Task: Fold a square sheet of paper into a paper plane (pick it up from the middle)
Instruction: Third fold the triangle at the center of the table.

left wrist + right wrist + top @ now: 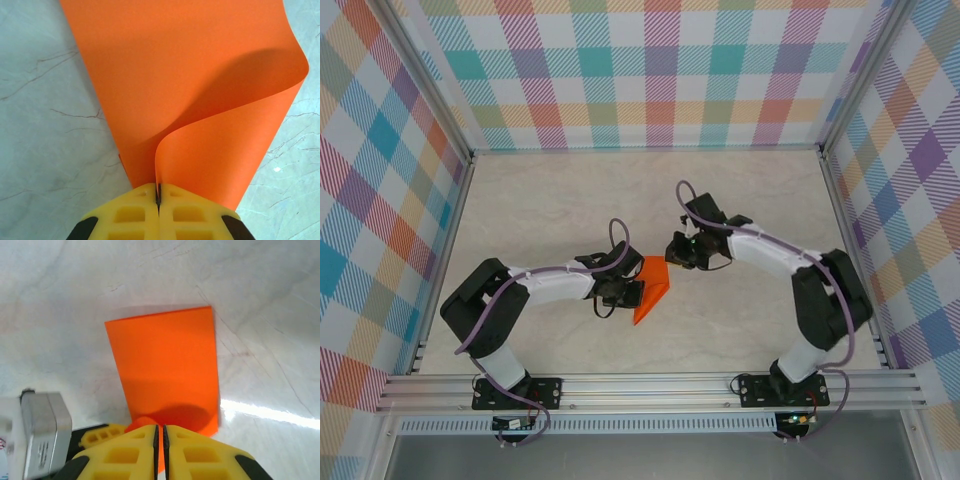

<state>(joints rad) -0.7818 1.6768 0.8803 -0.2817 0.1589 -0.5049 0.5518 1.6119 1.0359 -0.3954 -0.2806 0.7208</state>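
Left gripper (158,192): closed tight on the near edge of the paper, yellow fingers meeting with the sheet pinched between them.
Paper (165,75): bright orange, near the middle of the table, between the two grippers. From the left wrist, one layer lies flat while a second curls up and over from the pinch, not creased down. From the right wrist it reads as a tapering panel with a curled flap at its near end.
Right gripper (159,432): at the paper's far right corner, fingers drawn almost together with a thin slit between. A bit of orange shows in the slit, but I cannot tell whether it is pinching the sheet or only resting over it.
Table (570,200): pale marbled top, bare around the paper.
Walls (650,70): checked panels on three sides.
Step in hand: probably an early fold, with one flap being brought over and not yet laid flat; the plane is far from done.
Next move: it likely calls for laying the curl down edge to edge, one gripper holding the sheet from sliding while the other presses the crease.
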